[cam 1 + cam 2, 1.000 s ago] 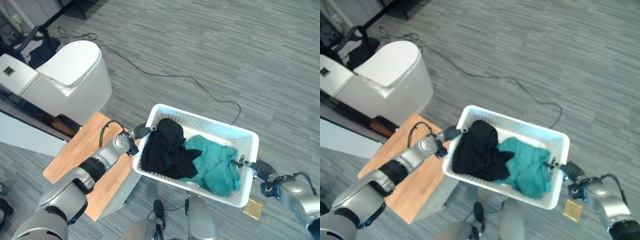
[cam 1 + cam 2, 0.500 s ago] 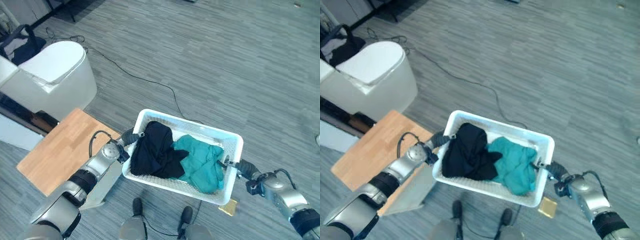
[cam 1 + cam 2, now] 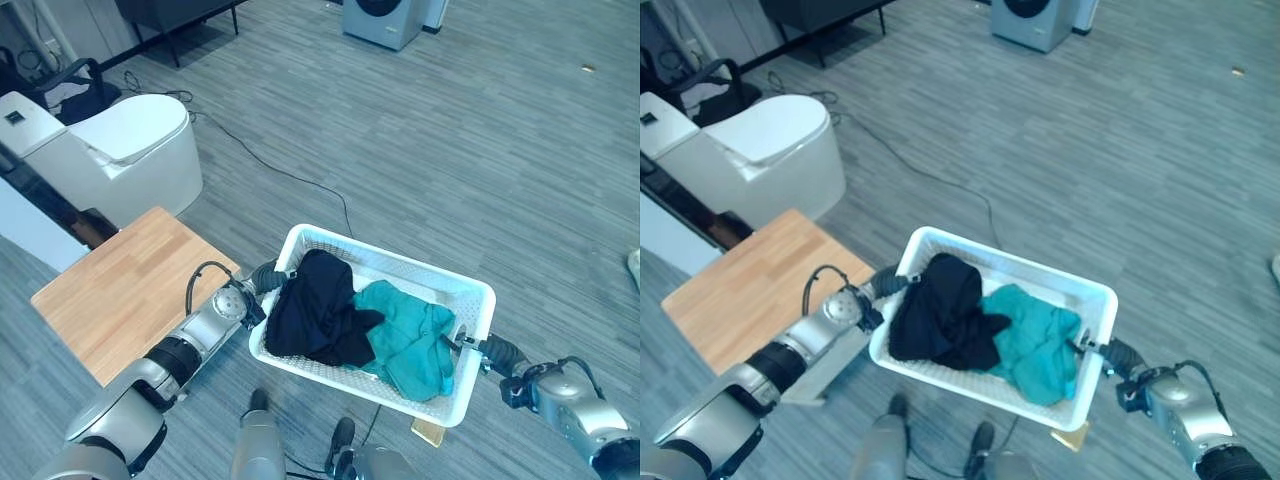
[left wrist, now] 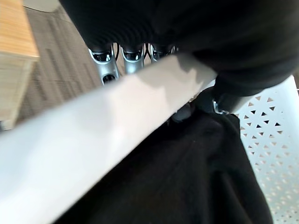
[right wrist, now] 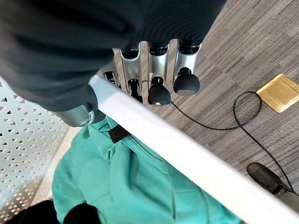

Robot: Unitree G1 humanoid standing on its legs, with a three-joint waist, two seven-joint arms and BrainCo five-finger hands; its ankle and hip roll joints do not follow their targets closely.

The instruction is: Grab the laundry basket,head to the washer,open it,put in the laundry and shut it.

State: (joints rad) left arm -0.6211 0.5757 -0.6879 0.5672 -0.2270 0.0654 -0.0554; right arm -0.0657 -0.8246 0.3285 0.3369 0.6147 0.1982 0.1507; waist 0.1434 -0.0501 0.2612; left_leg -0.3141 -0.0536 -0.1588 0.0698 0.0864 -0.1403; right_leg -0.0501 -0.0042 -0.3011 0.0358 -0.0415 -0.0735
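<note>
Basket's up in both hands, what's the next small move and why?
Probably a step forward toward the washer, keeping the basket level. Left hand and right hand each grip an end rim of the laundry basket, with the black garment and teal garment inside. The washer stands far off across open floor, so the door is out of reach.

basket [image 3: 474,300]: white, walls pierced with small triangular holes
left garment [image 3: 315,310]: black
right garment [image 3: 410,335]: teal green
floor [image 3: 480,150]: grey, fine streaks (like plank grain)
low table [image 3: 120,290]: light wood
toilet [image 3: 110,150]: white
floor plate [image 5: 279,92]: brass yellow
</note>
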